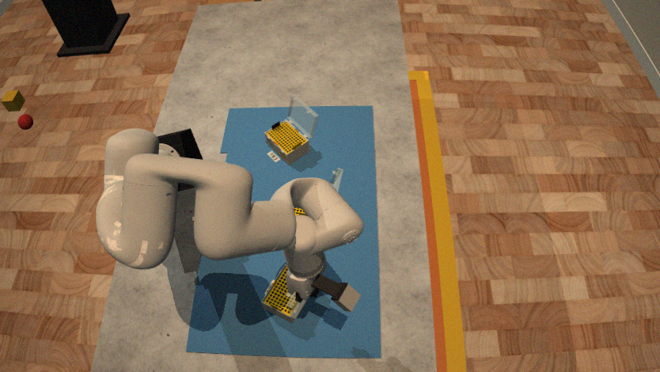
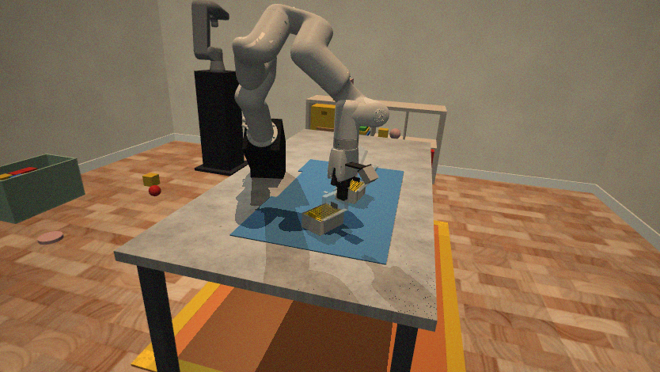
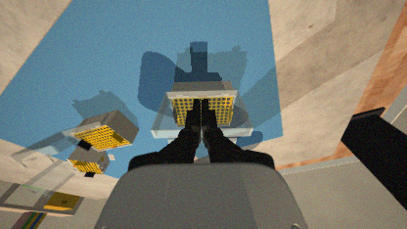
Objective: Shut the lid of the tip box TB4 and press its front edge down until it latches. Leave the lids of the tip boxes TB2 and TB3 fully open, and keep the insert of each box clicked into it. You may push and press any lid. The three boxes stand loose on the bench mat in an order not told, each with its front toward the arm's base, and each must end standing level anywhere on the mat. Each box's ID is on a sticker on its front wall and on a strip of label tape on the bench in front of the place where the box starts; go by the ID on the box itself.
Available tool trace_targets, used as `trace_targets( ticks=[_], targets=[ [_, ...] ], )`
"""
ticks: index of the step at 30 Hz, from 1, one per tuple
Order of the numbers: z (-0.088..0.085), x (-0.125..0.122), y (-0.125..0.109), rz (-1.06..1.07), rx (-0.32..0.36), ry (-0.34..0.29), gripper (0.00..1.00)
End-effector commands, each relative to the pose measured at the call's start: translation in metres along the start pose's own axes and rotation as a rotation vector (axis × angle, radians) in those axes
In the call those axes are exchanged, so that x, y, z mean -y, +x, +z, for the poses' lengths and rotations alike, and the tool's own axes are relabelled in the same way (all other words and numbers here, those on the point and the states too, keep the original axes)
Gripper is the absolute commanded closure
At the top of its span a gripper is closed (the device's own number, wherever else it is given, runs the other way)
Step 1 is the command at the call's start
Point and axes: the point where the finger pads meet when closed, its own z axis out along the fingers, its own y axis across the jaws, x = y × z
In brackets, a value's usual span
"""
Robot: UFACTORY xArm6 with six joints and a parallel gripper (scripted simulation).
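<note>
Three white tip boxes with yellow inserts stand on the blue mat. The near box (image 1: 280,295) is right under my gripper (image 1: 295,294). In the wrist view the shut fingers hang over its yellow insert, and its clear lid shows as a pale frame around it; I cannot tell the lid's angle. The middle box (image 1: 300,211) is mostly hidden under my arm, with only its upright lid's corner (image 1: 337,177) and a bit of its yellow insert showing. The far box (image 1: 286,138) has its clear lid (image 1: 302,115) standing open. The ID stickers are too small to read.
A label tape strip (image 1: 273,156) lies in front of the far box. My arm's black base (image 1: 180,142) stands at the mat's left edge. The mat's right edge runs close to the table's right edge (image 1: 406,222). A black pedestal (image 2: 219,119) stands to the left of the table.
</note>
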Motion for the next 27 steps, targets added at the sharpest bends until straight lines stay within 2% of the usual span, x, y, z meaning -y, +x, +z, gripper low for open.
trace_targets(
  ticks=[1, 27],
  targets=[
    [-0.001, 0.000, -0.004, 0.001, -0.002, 0.000, 1.00],
    [-0.006, 0.000, -0.035, 0.001, -0.002, 0.000, 1.00]
  ],
)
